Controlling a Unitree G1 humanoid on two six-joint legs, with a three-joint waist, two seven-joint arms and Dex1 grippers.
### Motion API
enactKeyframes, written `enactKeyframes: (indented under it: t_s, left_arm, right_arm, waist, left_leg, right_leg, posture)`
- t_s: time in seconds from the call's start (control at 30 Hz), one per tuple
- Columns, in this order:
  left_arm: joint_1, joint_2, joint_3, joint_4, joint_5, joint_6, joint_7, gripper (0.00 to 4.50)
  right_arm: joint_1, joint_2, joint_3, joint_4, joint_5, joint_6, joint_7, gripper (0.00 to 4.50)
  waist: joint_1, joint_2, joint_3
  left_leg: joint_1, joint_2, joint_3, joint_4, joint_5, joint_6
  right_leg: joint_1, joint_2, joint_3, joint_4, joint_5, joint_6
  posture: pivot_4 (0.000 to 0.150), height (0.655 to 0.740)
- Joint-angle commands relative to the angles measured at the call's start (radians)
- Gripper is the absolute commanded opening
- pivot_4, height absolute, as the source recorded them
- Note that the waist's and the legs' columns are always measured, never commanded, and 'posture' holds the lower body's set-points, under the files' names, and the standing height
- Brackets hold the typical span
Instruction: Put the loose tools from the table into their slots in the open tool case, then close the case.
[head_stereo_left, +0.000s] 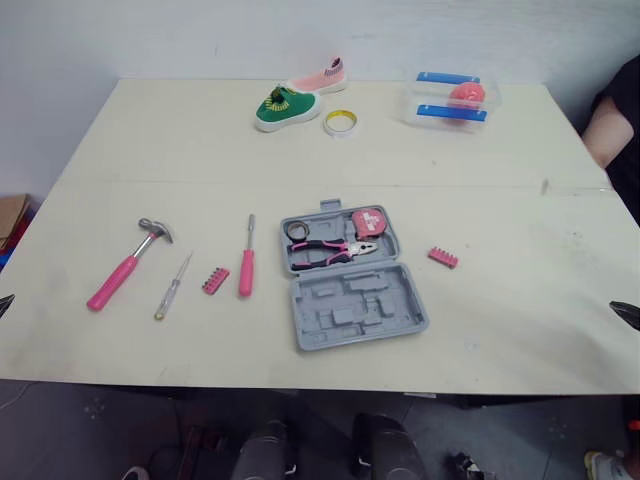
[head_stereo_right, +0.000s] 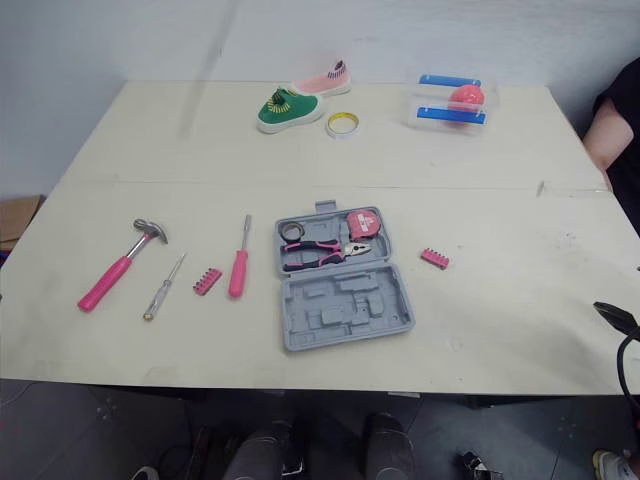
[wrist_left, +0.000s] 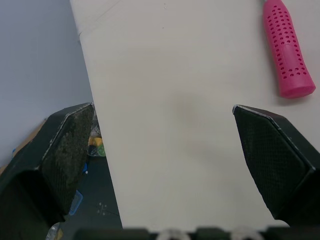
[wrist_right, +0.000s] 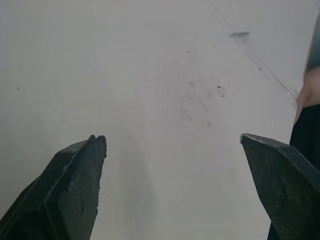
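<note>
The case (head_stereo_left: 355, 308) lies open near the middle of the table (head_stereo_left: 520, 340), a little toward the front edge. Its far half holds the pliers (head_stereo_left: 330, 250) and a tape measure (head_stereo_left: 370, 221). The near half shows empty slots.

Four loose tools lie in a row to the left of the case, apart from each other: the hammer (head_stereo_left: 125, 268) most to the left, then a thin tester (head_stereo_left: 172, 288), a bit strip (head_stereo_left: 214, 280) and the screwdriver (head_stereo_left: 246, 262), which is nearest to the case. A second strip (head_stereo_left: 443, 257) lies just to the right of the case.

The left gripper (wrist_left: 162, 115) is wide open and holds nothing. It is over the left front corner of the table, close to the side edge, and the end of the hammer handle is near it. The right gripper (wrist_right: 172, 137) is also wide open and empty, over bare table near the right edge.

The front strip of the table on both sides of the case is free, and also the wide band between the case and the far edge. At the far edge stand a green shoe (head_stereo_left: 285, 108), a pink shoe (head_stereo_left: 320, 77), a tape roll (head_stereo_left: 341, 122) and a clear box (head_stereo_left: 450, 98). A person's arm (head_stereo_left: 610, 125) is beside the far right corner.
</note>
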Motion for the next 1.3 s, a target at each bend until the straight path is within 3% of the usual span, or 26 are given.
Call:
enactKeyframes:
  t_s: [0.03, 0.13, 0.27, 0.4, 0.5, 0.53, 0.57, 0.67, 0.77, 0.87, 1.3]
  left_arm:
    - [0.006, -0.022, 0.030, -0.096, -0.062, 0.048, -0.014, 4.49]
    - [0.039, -0.106, 0.017, -0.373, -0.171, 0.221, -0.049, 4.49]
    - [0.132, -0.190, -0.030, -0.736, -0.216, 0.375, -0.025, 4.49]
    - [0.146, -0.268, -0.089, -0.964, -0.232, 0.499, 0.056, 4.49]
    - [0.070, -0.330, -0.261, -1.136, -0.192, 0.604, 0.154, 4.49]
    - [0.041, -0.344, -0.296, -1.162, -0.180, 0.633, 0.185, 3.98]
    - [0.024, -0.352, -0.311, -1.174, -0.172, 0.654, 0.204, 3.81]
    - [-0.068, -0.397, -0.424, -1.200, -0.145, 0.740, 0.249, 2.43]
    - [-0.190, -0.456, -0.564, -1.171, -0.098, 0.839, 0.297, 1.59]
    - [-0.256, -0.495, -0.625, -1.143, -0.071, 0.894, 0.308, 0.23]
    - [-0.385, -0.625, -0.833, -1.103, 0.027, 1.073, 0.351, 0.09]
  right_arm:
    - [0.006, 0.028, -0.023, -0.101, 0.050, 0.063, -0.004, 4.50]
    - [-0.030, 0.095, 0.041, -0.293, 0.109, 0.193, 0.005, 4.50]
    - [-0.074, 0.133, 0.099, -0.428, 0.159, 0.297, 0.058, 4.50]
    - [-0.112, 0.140, 0.157, -0.479, 0.162, 0.339, 0.115, 4.50]
    - [-0.218, 0.178, 0.245, -0.467, 0.131, 0.335, 0.130, 4.50]
    - [-0.242, 0.186, 0.268, -0.459, 0.117, 0.333, 0.135, 3.97]
    - [-0.254, 0.190, 0.279, -0.452, 0.107, 0.331, 0.140, 3.71]
    - [-0.327, 0.225, 0.348, -0.401, 0.041, 0.286, 0.131, 2.21]
    - [-0.407, 0.279, 0.426, -0.334, -0.024, 0.217, 0.133, 1.30]
    - [-0.464, 0.319, 0.464, -0.276, -0.065, 0.190, 0.130, 0.00]
    - [-0.606, 0.408, 0.574, -0.093, -0.216, 0.058, 0.082, 0.00]
  waist:
    - [0.001, 0.000, 0.000]
    - [0.001, 0.000, 0.000]
    - [0.007, 0.000, 0.000]
    - [0.015, 0.000, 0.000]
    - [0.019, 0.000, 0.000]
    - [0.022, 0.000, 0.000]
    - [0.025, 0.000, 0.000]
    - [0.034, 0.000, 0.000]
    - [0.037, 0.000, 0.000]
    - [0.037, -0.001, 0.000]
    - [0.036, -0.001, 0.000]
  left_leg:
    - [0.000, 0.000, 0.000, 0.000, 0.000, 0.000]
    - [0.001, 0.002, -0.001, 0.001, 0.000, 0.000]
    - [0.000, 0.003, -0.002, 0.003, 0.000, 0.000]
    - [0.000, 0.003, -0.001, 0.003, 0.001, -0.001]
    - [0.000, 0.003, -0.001, 0.005, 0.002, 0.000]
    - [0.000, 0.002, -0.001, 0.007, 0.001, 0.000]
    - [0.000, 0.002, -0.001, 0.008, 0.001, 0.000]
    - [-0.001, 0.003, -0.001, 0.011, 0.001, 0.000]
    - [0.000, 0.004, 0.001, 0.011, 0.002, 0.003]
    - [-0.003, 0.006, 0.002, 0.019, 0.001, 0.004]
    - [-0.003, 0.008, 0.003, 0.022, 0.001, 0.004]
  right_leg:
    - [0.000, 0.000, 0.000, 0.000, 0.000, 0.000]
    - [0.001, 0.000, 0.002, 0.001, 0.000, 0.000]
    - [0.000, 0.001, 0.010, 0.004, 0.000, -0.001]
    - [0.000, 0.002, 0.010, 0.004, 0.000, -0.001]
    - [0.001, 0.002, 0.009, 0.004, 0.001, -0.001]
    - [0.001, 0.002, 0.010, 0.005, 0.001, -0.001]
    - [0.002, 0.002, 0.010, 0.006, 0.002, 0.000]
    - [0.001, 0.003, 0.010, 0.006, 0.002, 0.000]
    - [0.002, 0.007, 0.008, 0.007, 0.002, 0.000]
    - [0.002, 0.016, 0.008, 0.008, 0.003, 0.000]
    - [0.001, 0.018, 0.014, 0.009, 0.003, 0.000]
  posture:
    - [0.150, 0.7400]
    - [0.150, 0.7400]
    - [0.150, 0.7400]
    - [0.150, 0.7400]
    - [0.150, 0.7400]
    - [0.150, 0.7400]
    - [0.150, 0.7400]
    - [0.150, 0.7400]
    - [0.150, 0.7400]
    - [0.150, 0.7400]
    - [0.150, 0.7400]
